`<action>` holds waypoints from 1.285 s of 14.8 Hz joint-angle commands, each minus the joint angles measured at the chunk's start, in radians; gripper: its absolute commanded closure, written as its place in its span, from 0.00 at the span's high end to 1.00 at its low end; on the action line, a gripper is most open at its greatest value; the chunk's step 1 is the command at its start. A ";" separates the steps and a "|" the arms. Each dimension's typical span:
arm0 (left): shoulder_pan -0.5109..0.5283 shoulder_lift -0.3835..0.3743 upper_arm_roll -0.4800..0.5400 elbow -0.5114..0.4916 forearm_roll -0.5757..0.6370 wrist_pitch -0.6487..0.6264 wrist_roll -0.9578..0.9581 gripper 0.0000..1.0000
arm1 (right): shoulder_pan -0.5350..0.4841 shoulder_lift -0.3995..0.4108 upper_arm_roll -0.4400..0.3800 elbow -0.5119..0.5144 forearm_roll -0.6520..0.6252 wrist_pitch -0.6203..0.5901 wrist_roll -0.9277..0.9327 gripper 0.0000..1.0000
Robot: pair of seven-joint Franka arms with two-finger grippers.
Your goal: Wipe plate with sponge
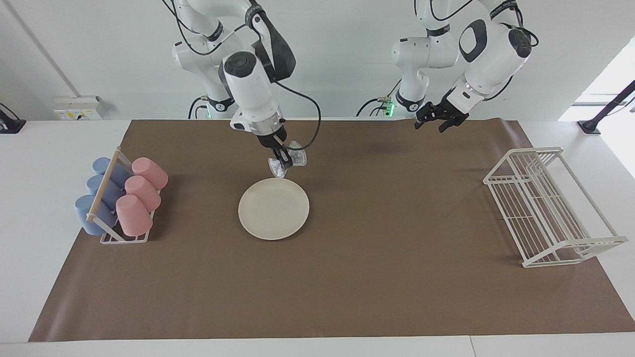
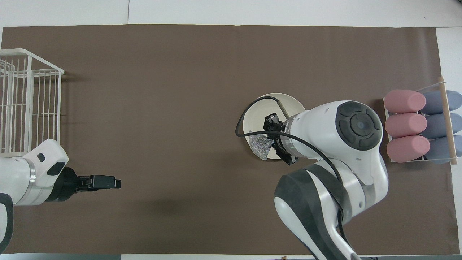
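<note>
Brown mat (image 1: 377, 277) covers most of the white table (image 1: 30, 208); you've got a plain white wall back of both arm bases. Plate (image 1: 273, 210) sits flat on the mat, roughly mid-table but a bit toward the right arm's end, bare in the facing view, nothing touching it. R gripper (image 1: 283, 166) is up in the air, clear of the plate, over the mat just at the plate's robot-side edge; its fingertips are pinched tight on the sponge (image 1: 286, 161), which hangs as a silvery crumpled wad w/ flaps sticking out both sides of the fingers. From overhead you see the sponge (image 2: 262, 144) overlapping the plate (image 2: 260, 110) rim, but that's the raised-gripper effect; facing view shows a clear gap btwn sponge and plate. A black cable (image 1: 312, 119) loops off the R wrist. L gripper (image 1: 439, 119) hangs over the mat edge close to its own base, fingers spread wide, nothing in them; L arm is starting to move. In overhead the L gripper (image 2: 117, 183) pokes in over bare mat. Cup holder (image 1: 121, 237) w/ three pink cups (image 1: 141, 193) and three blue cups (image 1: 99, 193) lying on their sides stands at the right arm's end. White wire rack (image 1: 550, 208) stands at the left arm's end, well apart from the plate.
</note>
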 commanded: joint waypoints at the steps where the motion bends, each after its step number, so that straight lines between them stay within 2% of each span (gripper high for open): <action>1: 0.005 0.009 -0.003 0.009 -0.230 0.004 -0.015 1.00 | -0.001 -0.059 0.005 0.085 -0.008 -0.173 0.069 0.00; 4: -0.009 0.011 -0.011 0.010 -0.516 0.019 -0.015 1.00 | 0.010 -0.096 0.020 0.168 -0.023 -0.301 0.200 0.00; 6: -0.037 0.012 -0.016 0.015 -0.669 0.028 -0.013 1.00 | 0.065 -0.099 0.031 0.158 -0.023 -0.249 0.308 0.00; 9: -0.194 0.035 -0.031 0.044 -0.838 0.176 -0.109 1.00 | 0.151 -0.105 0.036 0.150 -0.023 -0.183 0.443 0.00; 11: -0.287 0.066 -0.054 0.076 -0.839 0.283 -0.181 1.00 | 0.166 -0.105 0.036 0.144 -0.023 -0.166 0.463 0.00; 13: -0.329 0.069 -0.056 0.082 -0.839 0.297 -0.232 1.00 | 0.168 -0.103 0.036 0.144 -0.023 -0.164 0.463 0.00; 19: -0.340 0.098 -0.097 0.148 -0.834 0.294 -0.317 1.00 | 0.166 -0.103 0.036 0.139 -0.026 -0.167 0.457 0.00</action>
